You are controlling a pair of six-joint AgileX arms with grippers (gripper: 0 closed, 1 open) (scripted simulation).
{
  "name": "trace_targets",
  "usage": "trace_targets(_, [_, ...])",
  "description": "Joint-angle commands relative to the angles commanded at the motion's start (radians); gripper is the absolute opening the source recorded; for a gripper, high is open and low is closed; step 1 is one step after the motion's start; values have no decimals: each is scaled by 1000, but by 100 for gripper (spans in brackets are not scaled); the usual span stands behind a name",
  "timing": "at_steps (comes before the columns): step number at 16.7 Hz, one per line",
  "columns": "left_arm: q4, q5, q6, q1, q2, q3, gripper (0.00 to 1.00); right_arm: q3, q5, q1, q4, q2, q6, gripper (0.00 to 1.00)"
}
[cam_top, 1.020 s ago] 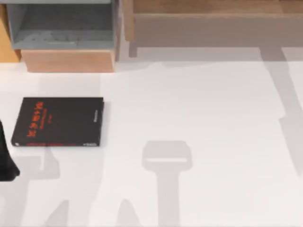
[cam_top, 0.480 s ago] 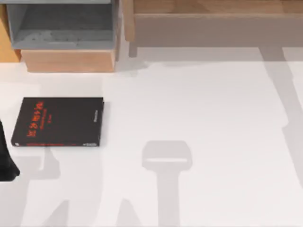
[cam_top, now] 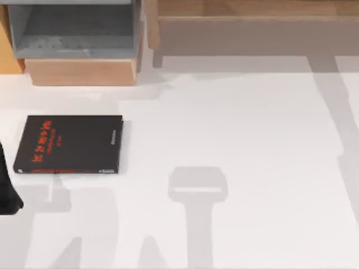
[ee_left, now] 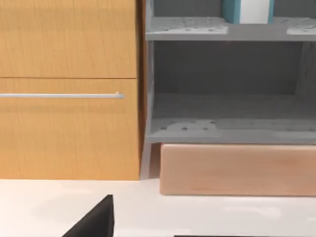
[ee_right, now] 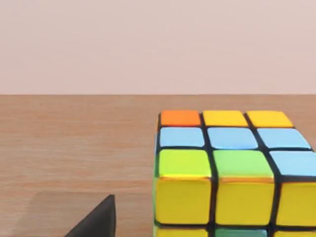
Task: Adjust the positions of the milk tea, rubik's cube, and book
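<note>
book [cam_top: 68, 144]: lies flat, black cover up with red lettering, on the white bench [cam_top: 235, 140] toward its left side; just beside the left arm [cam_top: 7, 190], on the shelf side of it; nothing rests on it, so it looks free to be lifted or slid.
rubik's cube [ee_right: 232, 173]: sits on a brown wooden surface [ee_right: 74, 143], close in front of the right hand; orange, yellow, blue and green stickers face out; judged to be the right arm's concern at this step.
milk tea: place cannot be told.
left hand: a dark finger tip [ee_left: 94, 222] pokes in low in the left wrist view; clenched or released cannot be told; it faces the furniture, not the book.
right hand: a dark finger tip [ee_right: 96, 219] shows beside the cube, not touching it; state cannot be told.
surroundings: grey open shelf [ee_left: 227, 123] on a pale wooden base [ee_left: 237, 168], orange drawer front [ee_left: 69, 89] with a rail handle, a teal-and-white item [ee_left: 247, 10] on the upper shelf.
obstruction: judged none between left hand and book.
</note>
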Motion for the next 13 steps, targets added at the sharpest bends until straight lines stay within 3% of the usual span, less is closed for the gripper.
trace_targets(5, [0,0,0,0,0,0,100,-285,-11,-8,-15,-295,-5,100])
trace_targets(13, [0,0,0,0,0,0,100,-1104,-42,-26,-54,-1179,-11,100])
